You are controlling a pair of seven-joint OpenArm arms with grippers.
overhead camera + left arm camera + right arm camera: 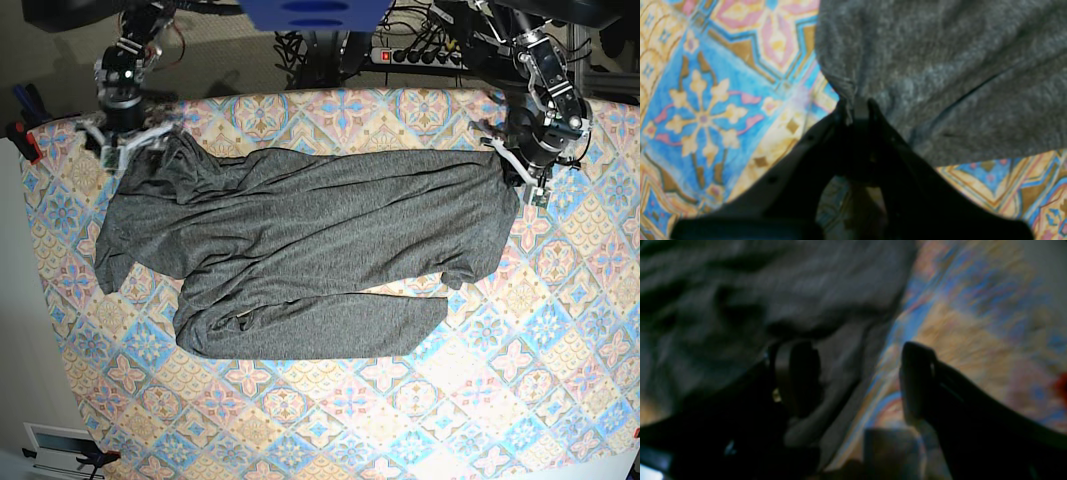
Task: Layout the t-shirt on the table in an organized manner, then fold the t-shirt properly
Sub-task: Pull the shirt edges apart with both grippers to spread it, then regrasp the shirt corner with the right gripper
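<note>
1. The t-shirt point(300, 260) lies rumpled along the table's point(560, 400) far edge, its long axis running side to side.
2. The left gripper point(858, 110) is clamped on a far corner of the fabric.
3. The right gripper point(857, 380) stands with fingers apart at the opposite far corner, astride the fabric's edge.

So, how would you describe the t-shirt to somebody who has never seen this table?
Find the table with its pastel tile-pattern cloth. Across its far half lies the t-shirt, wrinkled, stretched between the two arms, and the left gripper pinches one edge. It is the only plain dark grey thing on that colourful cloth.
</note>
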